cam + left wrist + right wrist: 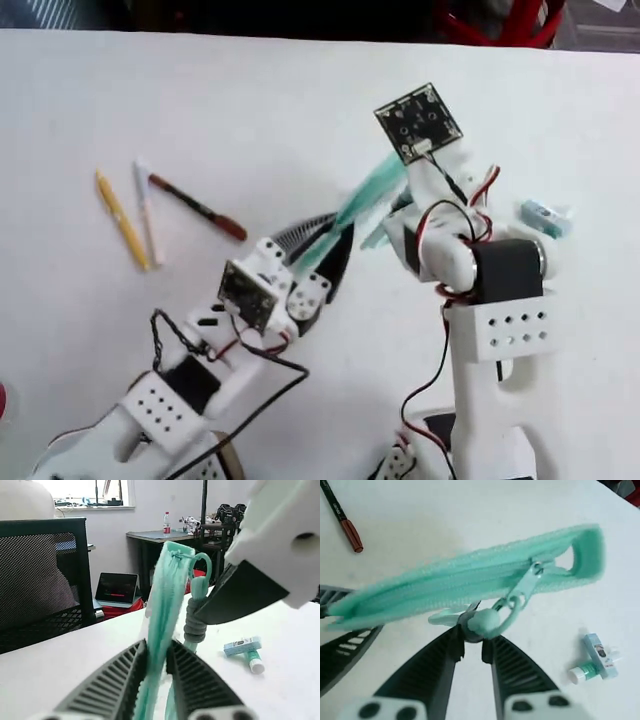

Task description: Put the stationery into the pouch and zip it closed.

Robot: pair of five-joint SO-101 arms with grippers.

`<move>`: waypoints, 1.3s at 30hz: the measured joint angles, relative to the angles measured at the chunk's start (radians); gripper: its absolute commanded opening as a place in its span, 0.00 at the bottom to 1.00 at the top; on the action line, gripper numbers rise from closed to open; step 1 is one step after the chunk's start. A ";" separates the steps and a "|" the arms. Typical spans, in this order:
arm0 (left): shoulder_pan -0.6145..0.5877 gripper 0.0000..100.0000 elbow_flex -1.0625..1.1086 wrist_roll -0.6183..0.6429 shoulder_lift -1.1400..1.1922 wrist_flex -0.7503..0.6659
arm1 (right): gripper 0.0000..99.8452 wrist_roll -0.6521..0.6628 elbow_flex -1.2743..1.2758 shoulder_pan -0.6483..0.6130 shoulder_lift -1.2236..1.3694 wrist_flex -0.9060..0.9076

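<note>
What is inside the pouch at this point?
Inside the pouch nothing can be seen: just its outer fabric and zipper show. Three pens and a small tube lie outside it on the table.

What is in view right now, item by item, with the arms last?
pouch: 1, mint green, held between the two claws near the table's middle
zip pull: 1, mint ball on a grey cord, at the pouch's zip
yellow pen: 1, yellow, far left of the table
white pen: 1, white, beside the yellow pen
brown marker: 1, brown-red, just right of the white pen
small box: 1, light blue, right side of the table
small tube: 1, green with a white cap, against the small box
table: 1, white
chair: 1, black mesh, behind the table
left claw: 1, black, shut on the pouch
right claw: 1, black, shut on the zip pull
</note>
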 measured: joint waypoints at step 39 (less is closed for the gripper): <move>-0.061 0.02 -0.014 0.002 -0.157 0.175 | 0.31 -0.078 0.391 -0.161 -0.189 -0.494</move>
